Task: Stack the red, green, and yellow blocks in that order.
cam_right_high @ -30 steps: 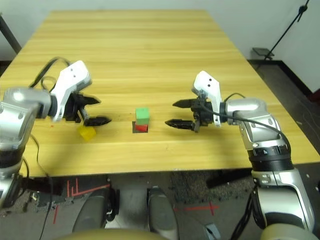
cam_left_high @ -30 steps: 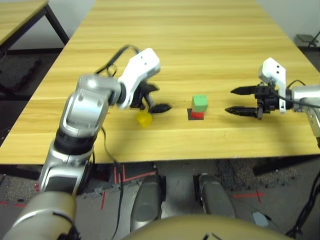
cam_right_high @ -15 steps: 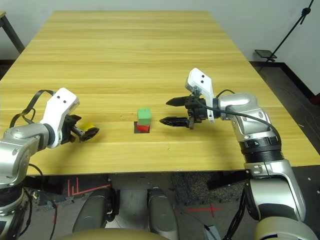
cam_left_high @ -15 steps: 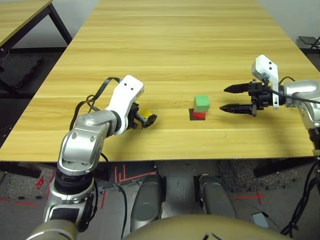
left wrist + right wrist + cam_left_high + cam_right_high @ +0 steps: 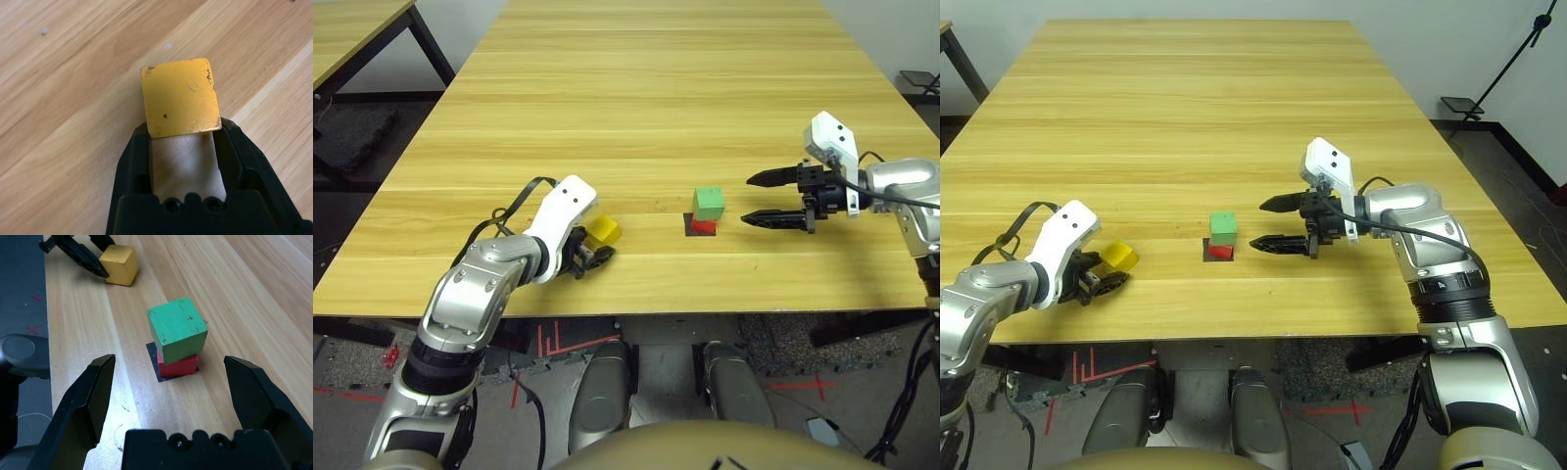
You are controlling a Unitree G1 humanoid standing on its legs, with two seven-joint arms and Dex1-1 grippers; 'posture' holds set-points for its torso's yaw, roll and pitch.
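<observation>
Left tool shifted, closing on one yellow block

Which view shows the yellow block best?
The left wrist view: the yellow block sits large there, one face unobstructed, between the left gripper's jaws. The right wrist view shows it farther off, with two faces; both eye views show it small beside the gripper.

Yellow block now between the jaws, left gripper closing

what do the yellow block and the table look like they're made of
The yellow block looks like painted wood, or perhaps plastic, with a satin finish: dark chips mark its edges. The table seems to be wood or a wood-look laminate, smooth, with long pale grain bands.
</observation>
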